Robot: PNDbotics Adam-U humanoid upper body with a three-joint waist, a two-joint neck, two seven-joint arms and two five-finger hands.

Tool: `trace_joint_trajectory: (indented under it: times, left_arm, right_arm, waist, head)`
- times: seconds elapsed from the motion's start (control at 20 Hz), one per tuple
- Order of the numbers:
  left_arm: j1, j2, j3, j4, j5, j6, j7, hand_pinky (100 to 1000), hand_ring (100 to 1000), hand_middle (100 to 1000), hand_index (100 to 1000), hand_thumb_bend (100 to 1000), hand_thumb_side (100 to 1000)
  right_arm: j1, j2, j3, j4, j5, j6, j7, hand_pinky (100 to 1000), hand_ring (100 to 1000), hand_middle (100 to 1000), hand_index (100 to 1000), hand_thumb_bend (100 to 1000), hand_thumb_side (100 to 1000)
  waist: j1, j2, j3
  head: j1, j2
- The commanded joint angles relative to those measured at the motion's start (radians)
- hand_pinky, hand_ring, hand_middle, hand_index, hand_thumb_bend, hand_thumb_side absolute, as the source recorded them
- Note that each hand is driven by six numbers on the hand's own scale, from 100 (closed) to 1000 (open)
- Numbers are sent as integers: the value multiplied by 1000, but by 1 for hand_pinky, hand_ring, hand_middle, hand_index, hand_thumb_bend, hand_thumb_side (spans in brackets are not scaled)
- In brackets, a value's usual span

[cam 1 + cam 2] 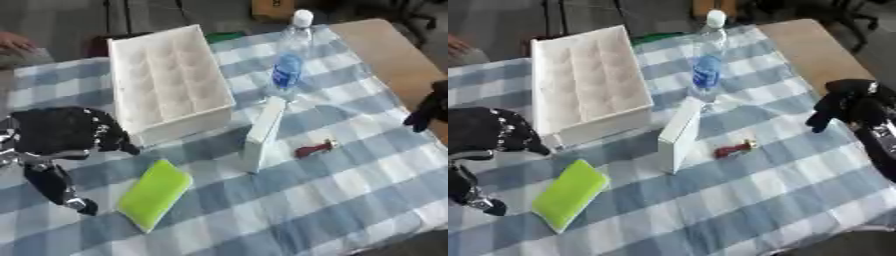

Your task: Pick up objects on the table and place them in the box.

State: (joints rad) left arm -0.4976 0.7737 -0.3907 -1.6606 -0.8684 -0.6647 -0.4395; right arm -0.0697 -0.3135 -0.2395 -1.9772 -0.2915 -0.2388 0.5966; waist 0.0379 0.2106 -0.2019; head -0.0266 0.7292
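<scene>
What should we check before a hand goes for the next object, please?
1. White box open and holding nothing: ok.
2. Green sponge lying flat near left hand: ok.
3. Small red object clear of neighbours: ok.
4. White carton on its edge, could tip: not ok.
5. Water bottle upright close behind the carton: ok.
6. Right hand holding nothing: ok.
</scene>
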Motion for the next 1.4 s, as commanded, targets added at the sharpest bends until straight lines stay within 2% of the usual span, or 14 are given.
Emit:
trace_joint_trajectory:
  times: [0.05, 0.65, 1.4]
  left_arm:
    - [-19, 12, 4, 9, -22, -179, -140, 774, 743, 693, 884, 812, 474]
    - [-39, -5, -7, 13, -14, -196, -126, 768, 740, 691, 878, 785, 468]
    - [-57, -30, -61, -21, 3, -241, -189, 772, 745, 692, 872, 797, 501]
  right_arm:
    - [-6, -21, -2, -23, -7, 0, 4, 585, 499, 596, 809, 100, 687]
    - [-6, -22, -1, -23, -10, 0, 5, 585, 499, 596, 809, 100, 686]
    - [-7, -19, 0, -23, -7, 3, 7, 584, 499, 596, 809, 100, 687]
  waist:
    - [-1, -14, -1]
    - [-3, -16, -1]
    - [0, -16, -4]
  head:
    - [2, 1]
    - [3, 1]
    - [4, 6]
